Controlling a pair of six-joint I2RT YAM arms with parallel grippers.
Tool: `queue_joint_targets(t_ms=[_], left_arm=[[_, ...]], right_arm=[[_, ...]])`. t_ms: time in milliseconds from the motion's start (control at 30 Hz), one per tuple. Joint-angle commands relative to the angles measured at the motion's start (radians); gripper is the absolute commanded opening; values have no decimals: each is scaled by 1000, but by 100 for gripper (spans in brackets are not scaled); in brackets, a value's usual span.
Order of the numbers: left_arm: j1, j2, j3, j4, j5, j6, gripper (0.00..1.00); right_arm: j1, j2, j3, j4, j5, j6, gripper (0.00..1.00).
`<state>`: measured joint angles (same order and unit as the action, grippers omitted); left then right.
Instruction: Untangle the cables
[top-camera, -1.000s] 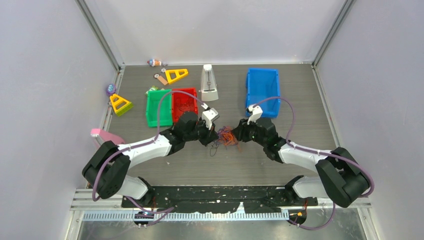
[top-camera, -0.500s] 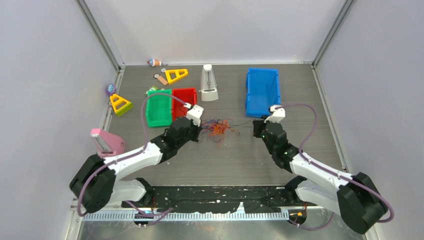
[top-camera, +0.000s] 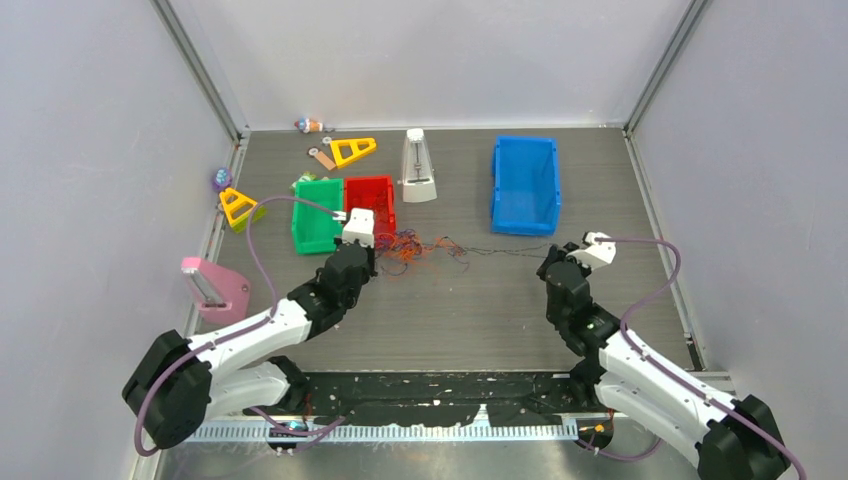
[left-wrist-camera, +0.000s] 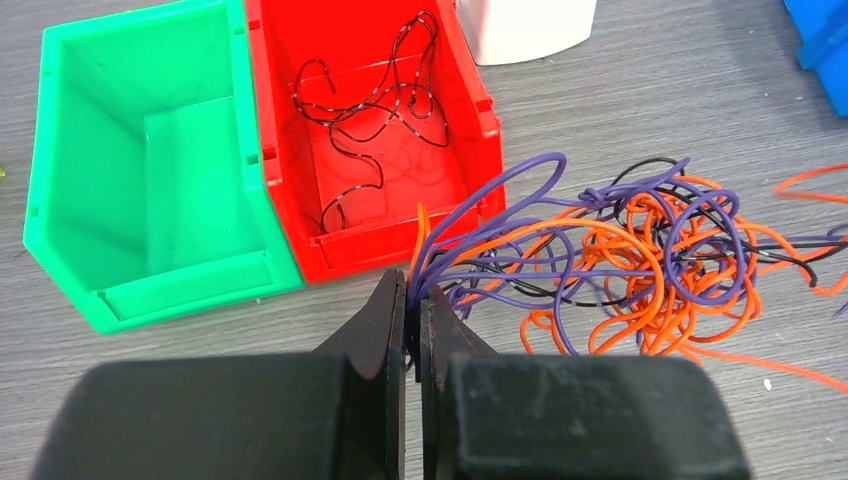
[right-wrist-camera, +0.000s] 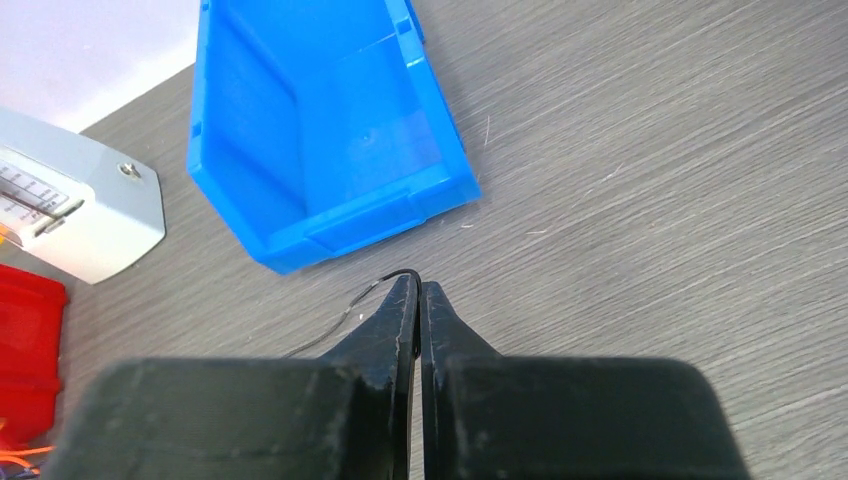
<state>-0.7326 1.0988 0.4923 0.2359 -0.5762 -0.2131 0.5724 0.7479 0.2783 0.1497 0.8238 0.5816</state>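
Observation:
The cables (top-camera: 418, 248) lie as a loose clump of orange, purple and black strands (left-wrist-camera: 620, 255) on the table, just right of the red bin (top-camera: 372, 192). My left gripper (top-camera: 374, 256) is at the clump's left edge and shut (left-wrist-camera: 413, 290) on purple and orange strands. One thin black strand (top-camera: 500, 251) runs straight from the clump to the right. My right gripper (top-camera: 550, 262) is shut (right-wrist-camera: 418, 285) on that strand's end (right-wrist-camera: 345, 314), in front of the blue bin (right-wrist-camera: 300, 235). Another black strand (left-wrist-camera: 370, 110) lies inside the red bin (left-wrist-camera: 480, 110).
A green bin (top-camera: 318, 215) stands beside the red one. A blue bin (top-camera: 525, 180) is at the back right and a white metronome (top-camera: 418, 168) at the back middle. Yellow triangles (top-camera: 352, 150) and small toys lie at the back left. A pink object (top-camera: 212, 285) sits at the left edge.
The arms have drawn apart. The left went back-left towards the bins, dragging the clump. The right gripper shut and moved right, drawing a black strand out straight.

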Motion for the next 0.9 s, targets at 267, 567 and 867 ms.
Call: queue_joint_targets(t_ms=[267,567,867], left_arm=[[-4,23,36,46,117,76,0],[-8,47,38,75,237,92,0],[-8,51,32,99,296,96,0]], right_arm=[[-3,-71,-42,76,-62,-96,5],[-3,-3,-60,282,-435,-232,9],[-3,178,-14,375,-726,-332,92]])
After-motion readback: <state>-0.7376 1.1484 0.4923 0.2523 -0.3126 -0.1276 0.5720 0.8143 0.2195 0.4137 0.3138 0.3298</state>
